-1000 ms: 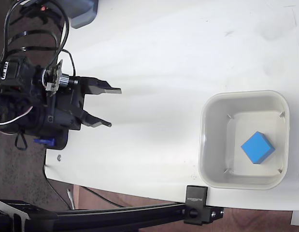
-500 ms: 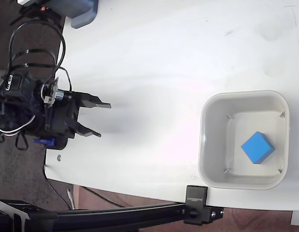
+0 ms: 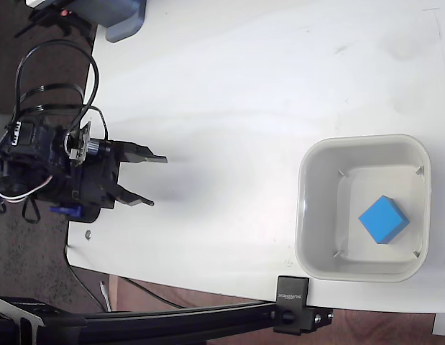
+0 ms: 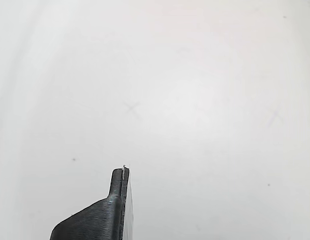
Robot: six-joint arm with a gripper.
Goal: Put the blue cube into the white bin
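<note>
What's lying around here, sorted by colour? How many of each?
Bright blue: 1, the blue cube, lying inside the bin.
Off-white: 1, the white bin.
Blue-grey: 1, a rounded object at the table's top left corner in the fixed view.
Total: 3

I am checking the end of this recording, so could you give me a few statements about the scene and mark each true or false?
1. The blue cube lies inside the white bin. True.
2. The gripper is shut on the cube. False: it is open, empty and far to the left in the fixed view.
3. The bin lies tipped on its side. False: it sits flat, opening up.
4. The wrist view shows only one finger over the bare table. True.
</note>
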